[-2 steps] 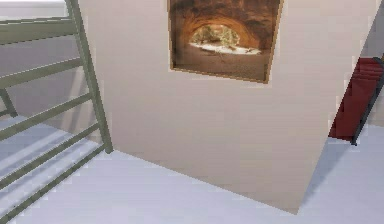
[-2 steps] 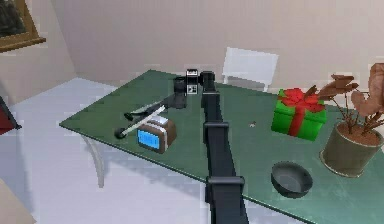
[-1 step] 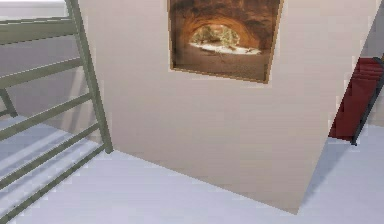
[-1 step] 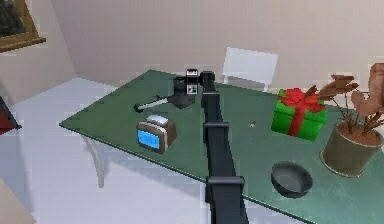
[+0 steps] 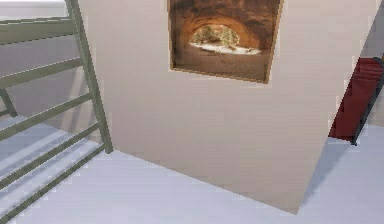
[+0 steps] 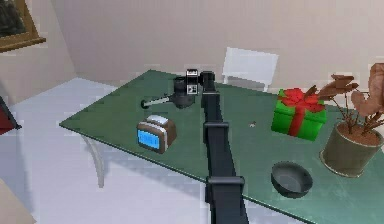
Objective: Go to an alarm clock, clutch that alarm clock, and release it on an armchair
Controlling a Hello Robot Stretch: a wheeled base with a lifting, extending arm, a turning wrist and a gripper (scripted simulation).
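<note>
1. The alarm clock [image 6: 155, 134] stands near the table's [image 6: 110, 114] near edge.
2. The gripper [image 6: 151, 101], over bare table, holds nothing; its finger spread cannot be told.
3. The clock is likely light, rigid and smooth: grasp its flat sides.

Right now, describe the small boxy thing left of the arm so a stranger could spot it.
Find the green table in the arm side view, crossed by the dark arm. Just left of the arm sits a small brown box with a pale blue face and white top. The gift box, plant pot and bowl all lie right of the arm.
</note>
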